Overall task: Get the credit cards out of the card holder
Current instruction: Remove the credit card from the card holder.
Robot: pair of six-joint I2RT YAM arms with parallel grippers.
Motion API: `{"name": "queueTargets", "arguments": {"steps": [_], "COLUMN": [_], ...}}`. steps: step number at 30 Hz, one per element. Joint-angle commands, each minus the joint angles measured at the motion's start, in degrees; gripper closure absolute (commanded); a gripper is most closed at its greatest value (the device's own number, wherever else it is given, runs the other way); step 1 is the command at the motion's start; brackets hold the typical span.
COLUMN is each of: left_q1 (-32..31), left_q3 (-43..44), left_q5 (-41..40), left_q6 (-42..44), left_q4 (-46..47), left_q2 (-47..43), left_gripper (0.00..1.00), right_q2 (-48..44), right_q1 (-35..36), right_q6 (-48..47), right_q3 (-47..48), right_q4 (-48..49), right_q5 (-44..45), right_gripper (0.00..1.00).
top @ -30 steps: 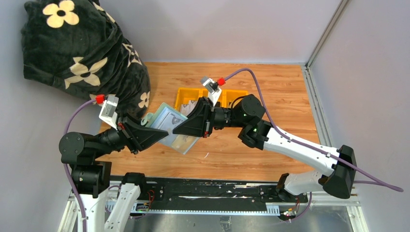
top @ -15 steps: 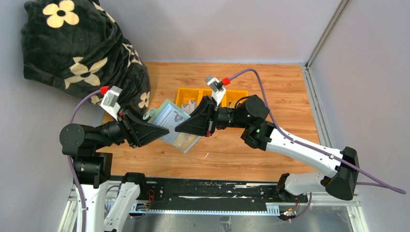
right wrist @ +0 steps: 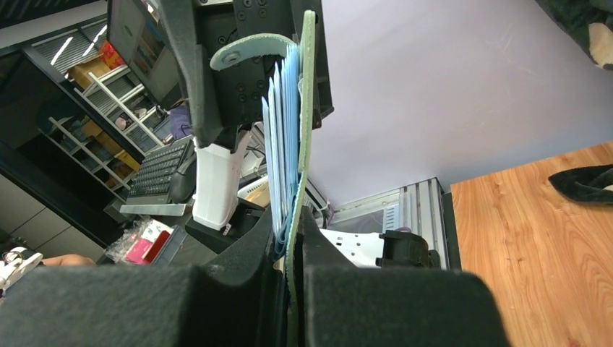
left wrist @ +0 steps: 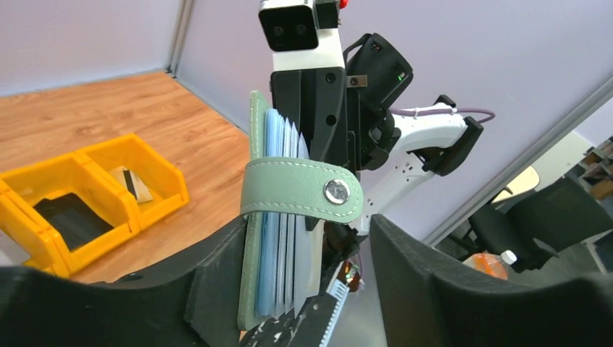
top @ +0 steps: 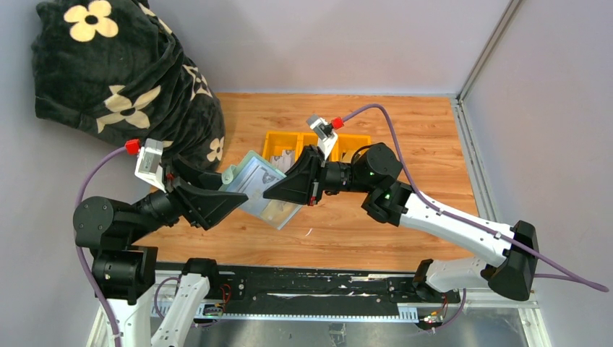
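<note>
Operator: Hazard check. State grip and position of the card holder.

Technician: Raised off the table, between both arms. Pinched along one edge by the right gripper, closed tight on cover and pale blue leaves. Flanked by the left gripper, spread wide, gap showing on one side; apparently not gripped there.

Operator: Likely faults?

Technician: Dropping the card holder if tugged out of that single pinch. Snagging on the strap, unfastened and curling across the leaf edges. Dragging out a leaf instead of a card; cannot tell cards from leaves inside.

Operator: Surroundings and obstructions?

Technician: Just behind: yellow tray, already holding credit cards. Close beside the left arm: flowered black cushion. Arching over the right arm: purple cable. Little room between the two claws for a clean pull. Keep swings short to avoid all three.
</note>
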Motion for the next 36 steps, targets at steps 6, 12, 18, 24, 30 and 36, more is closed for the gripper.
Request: {"name": "queueTargets", "arguments": {"steps": [6,12,18,24,30,36], "left_q1": [-0.25,-0.26,-0.25,-0.25,-0.26,-0.23], "left_q3": [-1.74,-2.39,-2.83,-1.69,0.06,-0.57], "left_q5": [-0.47,-0.71,-2.76,-5.47,-17.16,-15.81], "left_q6": [-1.31,-1.64,0.75,4.69,16.03,15.87], "left_q4": [4.21,4.69,3.82,-0.13,-5.82,-4.84], "left_q2": [-0.51,-0.70,-2.46,-2.64,-4.35,-5.04], "left_gripper": [0.61,0.82,0.95,1.00,1.00,1.00], "right_q2": [-0.49,-0.54,-0.04,0.37,0.06,2.06], "right_q1": [-0.49,-0.47,-0.40,-0.31,-0.14,-0.15], "right_q6": [0.03,0.30,1.57,3.01,3.47,3.04], "right_q3": [-0.14,-0.04,-0.05,-0.17,-0.47,1.99], "right_q4": [1.81,3.07,5.32,8.52,9.51,3.77], "right_q5": [-2.17,-3.55,-4.30,-6.60,-7.69,-6.89], "right_gripper": [1.00,1.00,1.00,0.60,0.25,0.22]}}
